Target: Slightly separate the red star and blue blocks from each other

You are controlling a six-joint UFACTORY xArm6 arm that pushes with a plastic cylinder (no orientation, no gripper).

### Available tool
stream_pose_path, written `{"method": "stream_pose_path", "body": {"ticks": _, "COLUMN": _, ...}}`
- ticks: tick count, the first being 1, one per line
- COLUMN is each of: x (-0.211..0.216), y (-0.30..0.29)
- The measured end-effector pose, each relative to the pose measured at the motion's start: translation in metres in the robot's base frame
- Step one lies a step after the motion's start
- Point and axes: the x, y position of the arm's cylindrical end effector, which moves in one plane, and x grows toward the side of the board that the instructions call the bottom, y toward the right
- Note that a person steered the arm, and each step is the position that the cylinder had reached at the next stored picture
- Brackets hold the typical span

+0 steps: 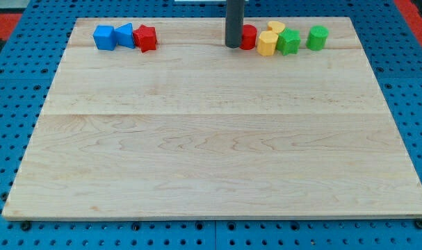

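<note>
The red star (147,38) lies near the board's top left, touching a blue triangular block (126,35) on its left. A blue cube (103,37) sits just left of that, touching it. My tip (233,46) is far to the right of this group, near the top middle. It stands right beside the left side of a red round block (249,37).
Right of the red round block sit a yellow hexagonal block (267,44), another yellow block (276,28) behind it, a green star (288,42) and a green round block (317,37). The wooden board (211,139) rests on a blue pegboard table.
</note>
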Motion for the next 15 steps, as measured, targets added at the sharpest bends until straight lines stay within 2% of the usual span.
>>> {"method": "stream_pose_path", "body": {"ticks": 8, "x": 0.000, "y": -0.089}}
{"method": "stream_pose_path", "body": {"ticks": 10, "x": -0.001, "y": -0.128}}
{"method": "stream_pose_path", "body": {"ticks": 11, "x": -0.010, "y": -0.132}}
{"method": "stream_pose_path", "body": {"ticks": 12, "x": -0.039, "y": -0.173}}
{"method": "stream_pose_path", "body": {"ticks": 13, "x": -0.045, "y": -0.213}}
{"method": "stream_pose_path", "body": {"ticks": 15, "x": -0.047, "y": -0.225}}
